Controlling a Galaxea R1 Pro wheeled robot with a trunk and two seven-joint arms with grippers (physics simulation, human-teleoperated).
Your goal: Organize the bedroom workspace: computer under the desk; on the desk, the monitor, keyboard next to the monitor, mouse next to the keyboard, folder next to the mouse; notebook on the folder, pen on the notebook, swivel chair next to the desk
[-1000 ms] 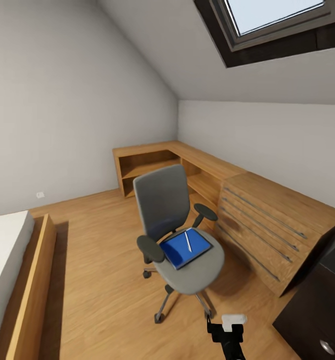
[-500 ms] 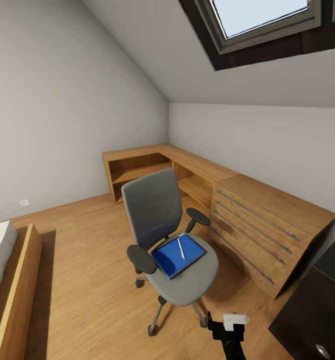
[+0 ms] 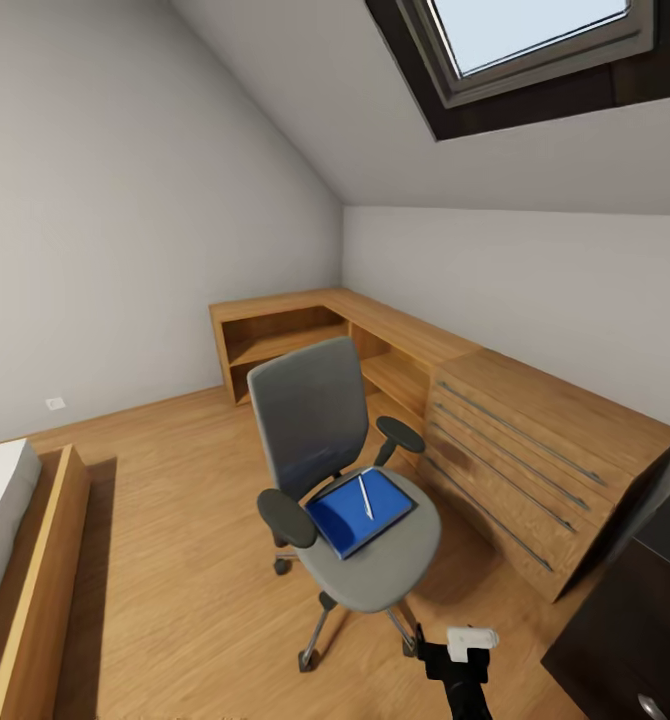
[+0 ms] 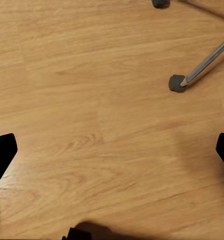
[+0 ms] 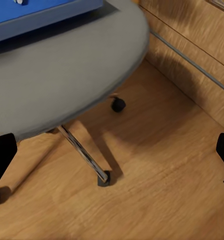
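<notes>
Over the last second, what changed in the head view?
Only the camera moved: the whole view shifted left, then slightly back, so the bed shows less. Nothing was gripped or released. The swivel chair kept its place by the drawer unit, with the blue notebook and pen unmoved on its seat. The right gripper stayed open, as did the left gripper.

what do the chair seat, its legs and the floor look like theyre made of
Swivel chair seat: grey and matte, probably fabric upholstery, no shine. Legs: likely polished metal, thin silvery spokes with bright highlights, dark casters that look plastic. Floor: wood or wood-look laminate, visible grain and plank seams, faint satin sheen.
</notes>
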